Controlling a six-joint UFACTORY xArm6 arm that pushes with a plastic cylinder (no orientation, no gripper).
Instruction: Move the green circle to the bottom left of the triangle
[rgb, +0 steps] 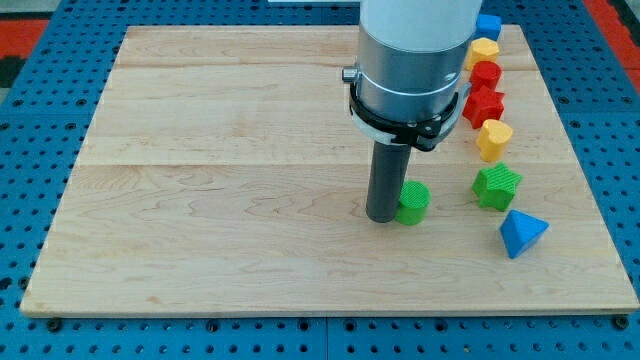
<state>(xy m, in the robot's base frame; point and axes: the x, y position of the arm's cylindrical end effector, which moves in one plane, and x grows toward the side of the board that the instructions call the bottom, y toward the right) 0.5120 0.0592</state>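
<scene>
The green circle (412, 202) stands on the wooden board, right of centre. My tip (382, 216) rests on the board, touching the circle's left side. The blue triangle (522, 233) lies to the right of the circle and a little lower, near the board's right edge, well apart from it. The arm's grey body (412, 60) hangs over the board above the tip and hides the area behind it.
A column of blocks runs down the view's right: a blue block (488, 24), a yellow block (482, 51), a red block (486, 75), a red star (484, 105), a yellow block (494, 139) and a green star (497, 186). The board's right edge (590, 200) is close.
</scene>
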